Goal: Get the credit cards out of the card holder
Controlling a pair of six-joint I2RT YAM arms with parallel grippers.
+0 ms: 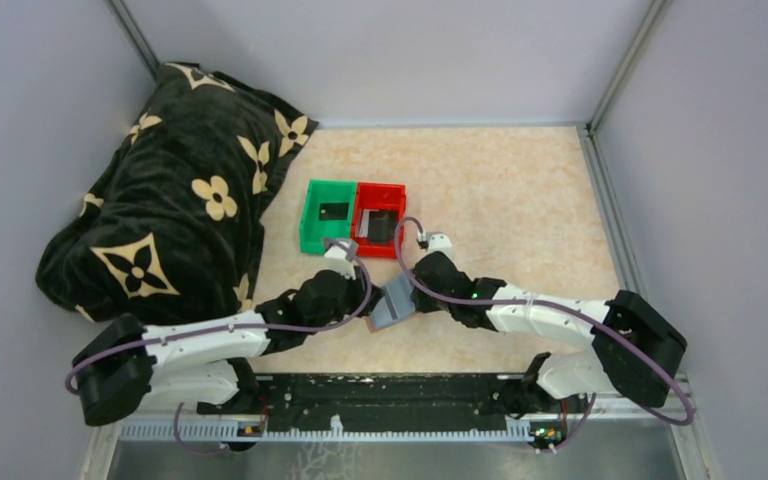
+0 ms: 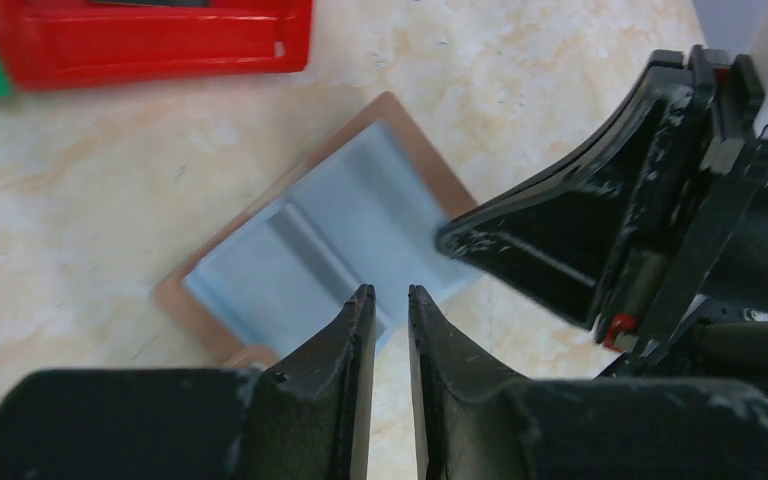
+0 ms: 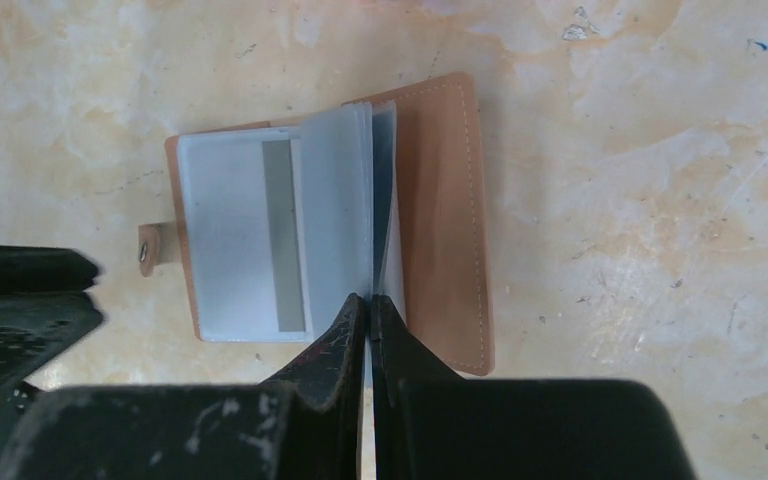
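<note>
The tan card holder (image 1: 396, 303) lies open on the table between my two grippers, with its pale blue-grey lining up (image 2: 330, 230). In the right wrist view its pale inner sleeves stand up from the tan cover (image 3: 440, 220). A grey strip (image 3: 283, 235), possibly a card, shows in the left pocket. My right gripper (image 3: 370, 298) is shut on the near edge of one raised sleeve. My left gripper (image 2: 390, 292) is over the holder's near edge, its jaws a narrow gap apart with nothing between them. A dark card (image 1: 333, 211) lies in the green bin and a grey one (image 1: 377, 229) in the red bin.
The green bin (image 1: 312, 225) and the red bin (image 1: 397, 190) stand side by side just beyond the holder. A black blanket with beige flowers (image 1: 170, 210) fills the far left. Grey walls close in the table. The right gripper's finger (image 2: 560, 230) is close to my left gripper.
</note>
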